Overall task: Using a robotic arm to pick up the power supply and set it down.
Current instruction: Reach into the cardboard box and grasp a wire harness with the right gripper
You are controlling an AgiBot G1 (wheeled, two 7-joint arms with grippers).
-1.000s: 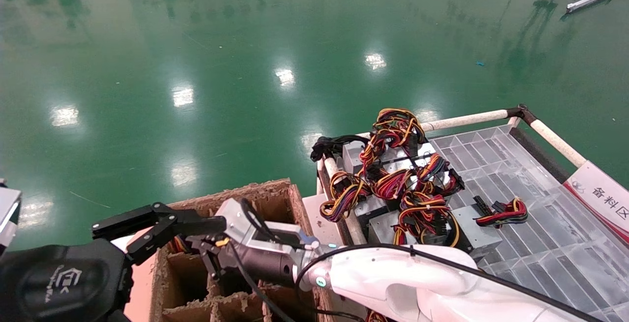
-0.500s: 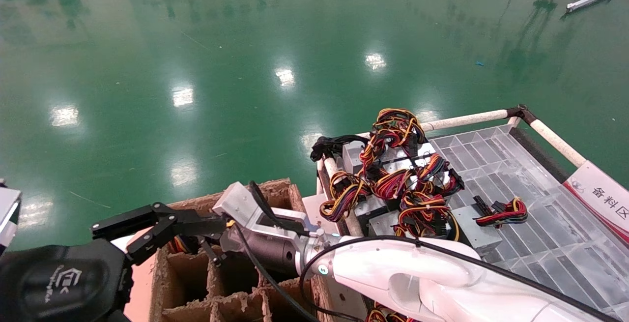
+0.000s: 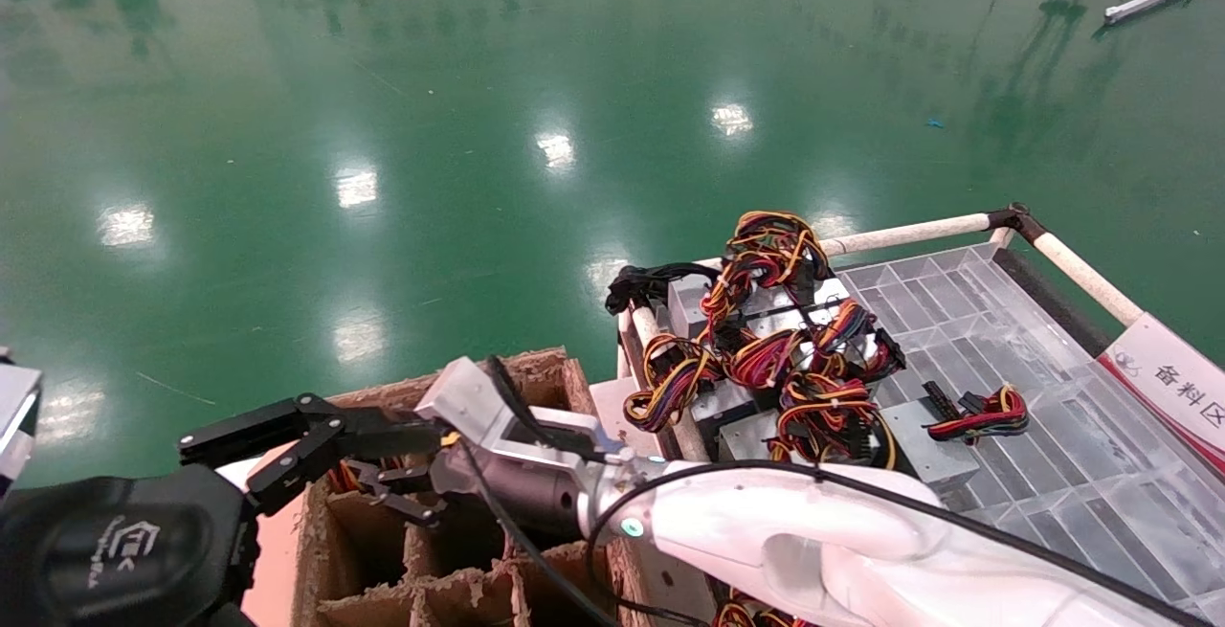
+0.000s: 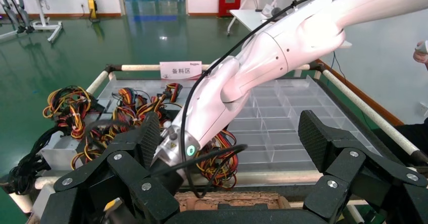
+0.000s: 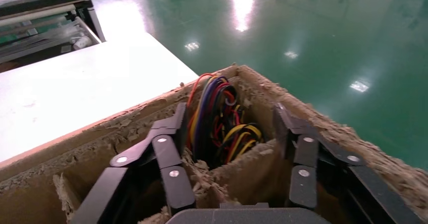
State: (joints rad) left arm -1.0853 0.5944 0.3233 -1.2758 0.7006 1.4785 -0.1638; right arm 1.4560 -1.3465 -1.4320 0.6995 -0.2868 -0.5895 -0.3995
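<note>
My right arm (image 3: 785, 531) reaches left across a cardboard box (image 3: 536, 369) with dividers. Its gripper (image 3: 383, 491) hangs open just above a far cell of the box. In the right wrist view the right gripper (image 5: 229, 115) has its fingers (image 5: 171, 148) spread on either side of that cell. The power supply (image 5: 222, 123) lies down in the cell, and only its looped red, yellow, purple and black wires show; its metal body is hidden. A bit of those wires (image 3: 337, 479) shows in the head view. Nothing is gripped. My left gripper (image 3: 316, 431) stays parked and open at the box's left.
Several more power supplies (image 3: 785, 359) with tangled wires lie piled on a clear plastic grid tray (image 3: 1005, 340). The tray is framed by white tube rails (image 3: 909, 233) and carries a sign (image 3: 1168, 383). Shiny green floor lies beyond. A frayed divider (image 5: 252, 158) crosses under the right gripper.
The right gripper's fingers have spread apart over the box cell, and its wrist has risen slightly. The left gripper has not moved.
</note>
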